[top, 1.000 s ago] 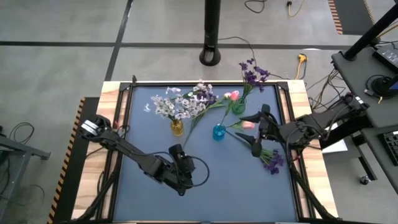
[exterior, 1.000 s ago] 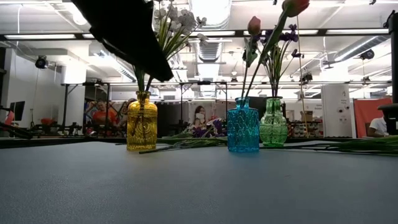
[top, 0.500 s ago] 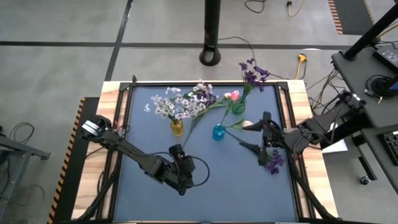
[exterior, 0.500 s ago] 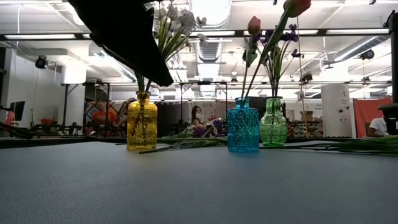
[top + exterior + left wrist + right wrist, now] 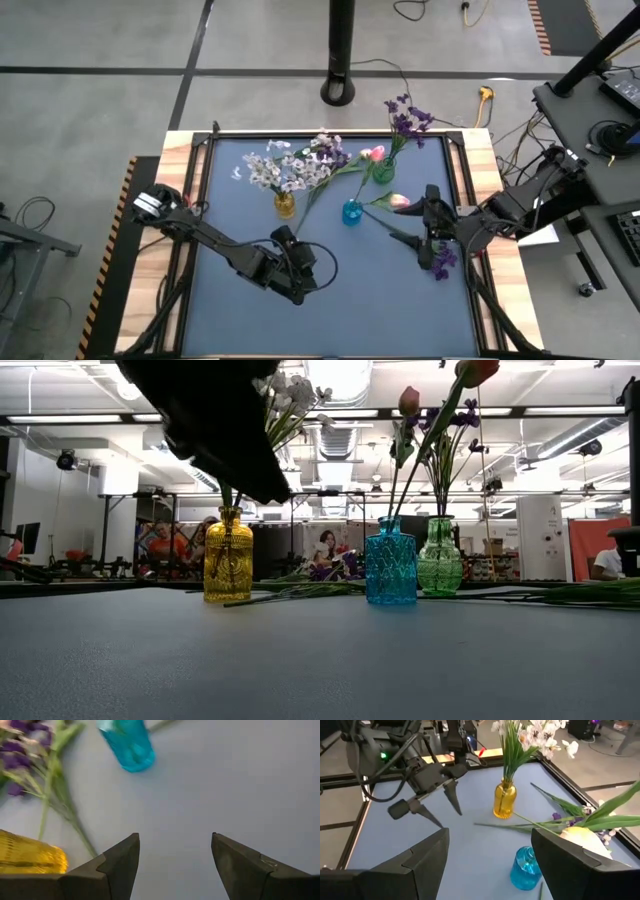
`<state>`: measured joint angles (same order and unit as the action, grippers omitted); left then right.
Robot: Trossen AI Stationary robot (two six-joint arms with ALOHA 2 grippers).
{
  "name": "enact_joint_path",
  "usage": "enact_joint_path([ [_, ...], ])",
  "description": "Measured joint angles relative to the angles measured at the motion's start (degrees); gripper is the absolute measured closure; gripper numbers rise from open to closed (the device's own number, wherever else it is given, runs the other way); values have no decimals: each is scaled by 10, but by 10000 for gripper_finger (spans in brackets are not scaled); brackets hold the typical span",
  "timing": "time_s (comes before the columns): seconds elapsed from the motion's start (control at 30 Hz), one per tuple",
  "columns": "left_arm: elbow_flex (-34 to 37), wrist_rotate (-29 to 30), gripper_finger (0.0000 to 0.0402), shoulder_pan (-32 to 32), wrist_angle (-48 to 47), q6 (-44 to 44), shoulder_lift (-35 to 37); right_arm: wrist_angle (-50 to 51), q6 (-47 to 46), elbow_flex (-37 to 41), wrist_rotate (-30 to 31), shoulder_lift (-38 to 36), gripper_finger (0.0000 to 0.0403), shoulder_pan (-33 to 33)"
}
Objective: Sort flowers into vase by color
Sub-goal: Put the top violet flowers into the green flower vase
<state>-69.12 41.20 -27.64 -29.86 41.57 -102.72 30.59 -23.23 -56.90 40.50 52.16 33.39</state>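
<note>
Pink tulip (image 5: 399, 201) lies beside blue vase (image 5: 351, 212); right gripper (image 5: 424, 228) wide, empty. Close low on stem. Left gripper (image 5: 296, 272) wide, idle nearby.

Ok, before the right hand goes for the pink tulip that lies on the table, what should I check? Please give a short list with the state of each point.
1. Right hand open and empty: ok.
2. Loose pink tulip bud lying flat beside that hand, not gripped: ok.
3. Left hand open, empty and away from the tulip: ok.
4. Blue glass vase, yellow glass vase and green glass vase all upright: ok.
5. Yellow vase holds only white blossom sprays: ok.
6. Which vase already holds the pink flowers, blue or green: cannot tell, the stems cross.
</note>
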Motion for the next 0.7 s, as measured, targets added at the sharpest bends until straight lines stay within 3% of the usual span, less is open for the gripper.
enact_joint_path([
  [0.23, 11, 63, 173, -2, 6, 35, -63, 11, -10, 0, -2, 3, 133, 6],
  [0.43, 12, 86, 173, -42, -21, 62, -120, 12, -8, 0, -2, 16, 133, 12],
  [0.57, 21, 143, 173, -62, -46, 109, -122, 14, -2, 0, -2, 28, 138, 13],
  [0.7, 53, 160, 173, -64, -37, 135, -97, 30, -2, 0, -1, 36, 136, 13],
])
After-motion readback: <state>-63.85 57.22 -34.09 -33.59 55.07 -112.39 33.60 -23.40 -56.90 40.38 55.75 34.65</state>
